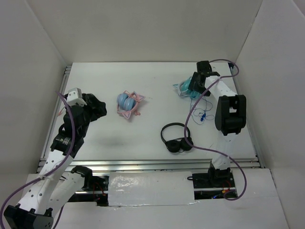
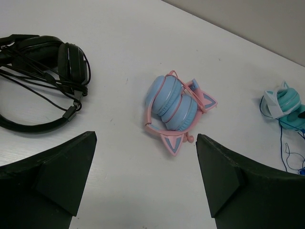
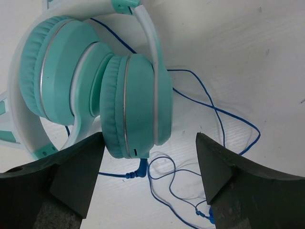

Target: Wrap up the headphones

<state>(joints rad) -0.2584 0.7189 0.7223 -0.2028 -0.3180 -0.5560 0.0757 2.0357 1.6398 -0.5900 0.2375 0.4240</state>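
A robot lab cell: plain white walls enclose the table on three sides. At its near edge runs a metal rail, with the left arm and right arm bolted there.

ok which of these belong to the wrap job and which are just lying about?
Job:
- teal headphones
- their blue cable
- right gripper, open over them

Lying about:
- pink-and-blue headphones
- black headphones
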